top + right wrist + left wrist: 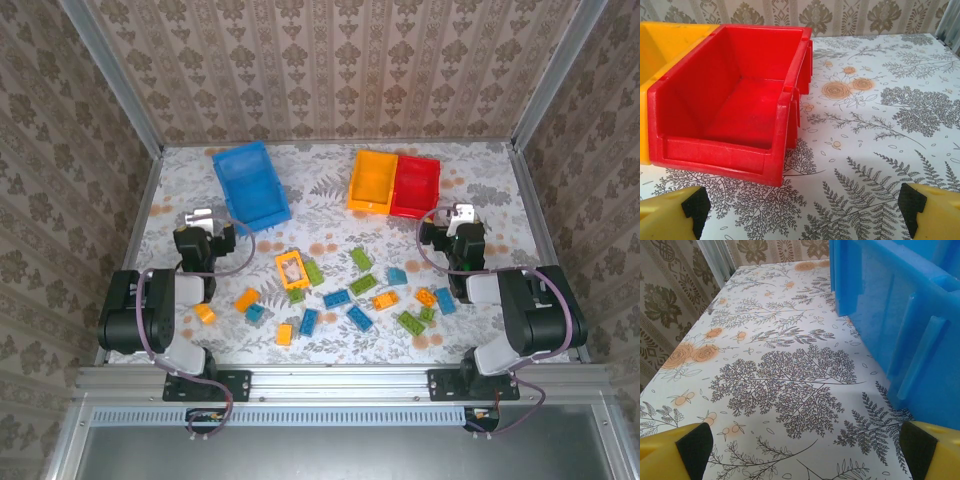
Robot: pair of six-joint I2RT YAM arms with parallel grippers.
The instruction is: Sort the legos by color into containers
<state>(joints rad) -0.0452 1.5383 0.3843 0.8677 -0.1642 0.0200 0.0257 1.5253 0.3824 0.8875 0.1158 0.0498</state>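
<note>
The bricks (336, 298) are found scattered across the lower middle of the top view, lying loose on the bench (330, 215) in orange, blue and lime green, with none yet seen in a bin. They are judged to be light, hard and stiff, so little squeeze should be needed. Their smooth sides may slip, though, and a small piece could be flicked away if pinched off-centre. Each is best taken across its two flat long sides, low down and clear of the studs. The orange square frame (290, 268), left of centre, is better held by one of its bars. Several pieces at the lower right lie close together, so a neighbour could be nudged. Further up the frame stand the blue bin (250, 185) at upper left and the orange-yellow bin (372, 180) touching the red bin (415, 187) at upper right. All appear empty as far as can be made out. The left tool (200, 217) is held just beside the blue bin, whose wall (890, 315) is seen at the right of its wrist view, and its jaws (805, 450) are spread wide with nothing between them. The right tool (460, 214) is likewise open and empty (802, 207), facing the red bin (730, 100).
</note>
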